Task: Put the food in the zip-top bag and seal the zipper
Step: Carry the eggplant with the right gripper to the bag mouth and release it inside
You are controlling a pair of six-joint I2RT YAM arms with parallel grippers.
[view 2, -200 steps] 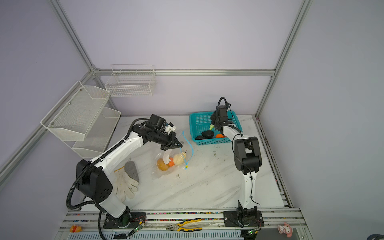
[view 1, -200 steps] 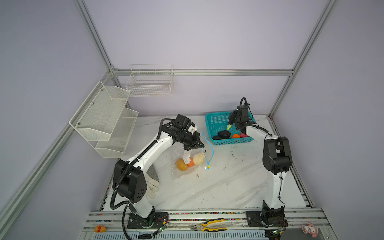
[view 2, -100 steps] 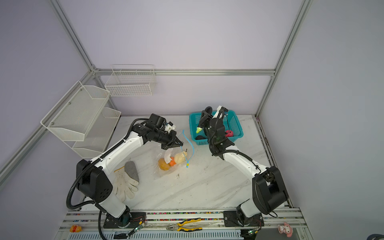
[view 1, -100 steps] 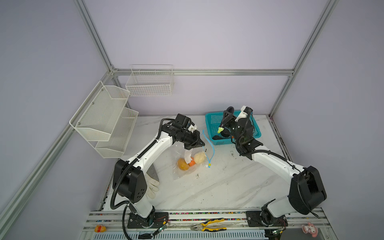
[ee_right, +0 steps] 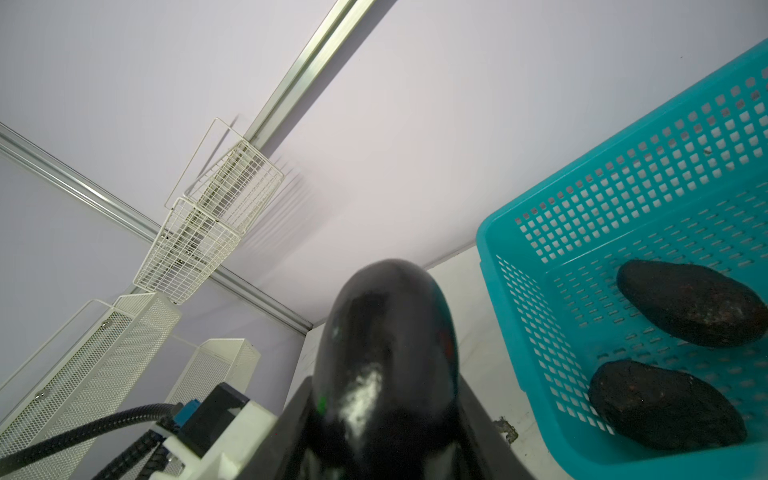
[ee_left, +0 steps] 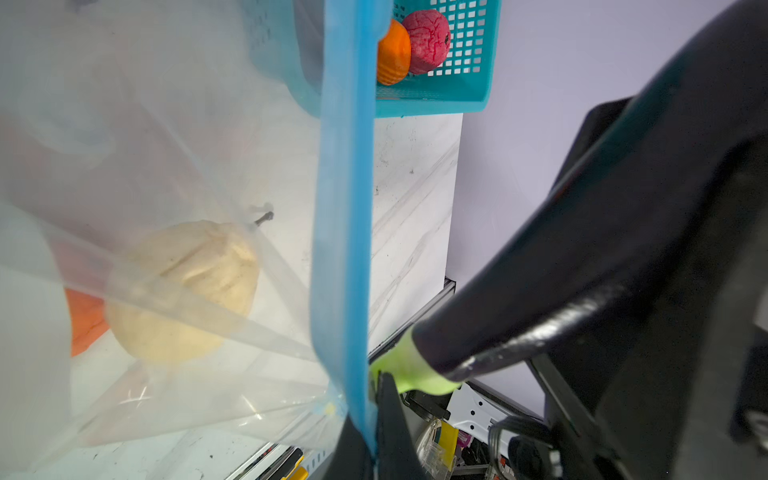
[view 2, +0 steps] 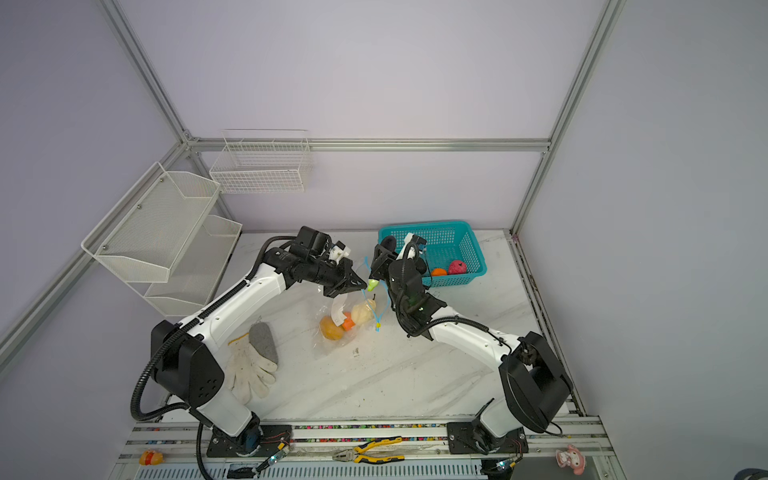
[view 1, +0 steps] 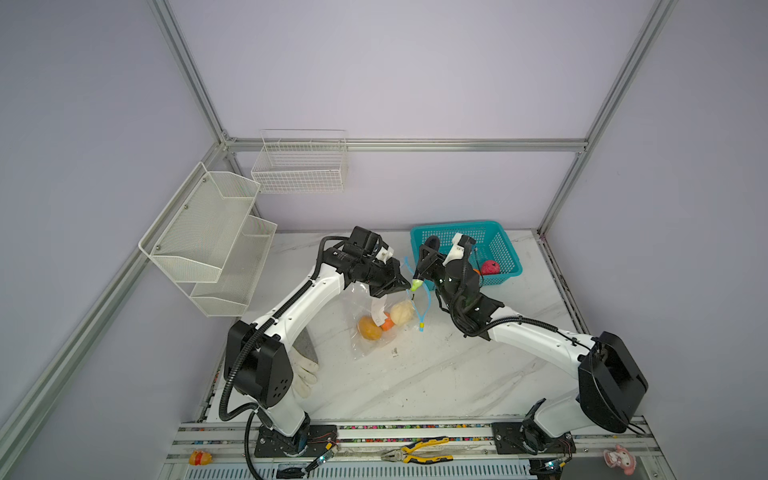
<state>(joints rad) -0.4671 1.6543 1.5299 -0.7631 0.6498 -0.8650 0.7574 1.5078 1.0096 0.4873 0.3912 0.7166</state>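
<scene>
The clear zip-top bag [view 1: 365, 307] hangs above the marble table, and my left gripper [view 1: 401, 286] [ee_left: 376, 436] is shut on its light-blue zipper [ee_left: 340, 208] [view 1: 427, 301]. Inside lie a yellow-orange fruit [view 1: 369, 328], an orange piece [view 1: 387, 325] and a cream fruit [ee_left: 187, 291]. My right gripper [view 1: 428, 264] [ee_right: 382, 436] is shut on the long dark eggplant [ee_right: 386, 353] [ee_left: 582, 270]. Its green stem [view 1: 416, 284] points at the bag's mouth, right beside the left fingertips. Two dark fruits [ee_right: 690, 307], a pink one [view 1: 489, 267] and an orange one [view 2: 439, 272] stay in the basket.
The teal basket [view 1: 498, 245] stands at the back right. A white glove [view 2: 249, 365] lies at the front left by the left arm's base. White mesh shelves [view 1: 208, 237] and a wire basket [view 1: 299, 166] hang on the walls. Pliers [view 1: 415, 451] rest on the front rail.
My right arm has swung from over the basket to the bag's mouth, carrying the eggplant. The left gripper has kept its hold on the zipper in about the same place.
</scene>
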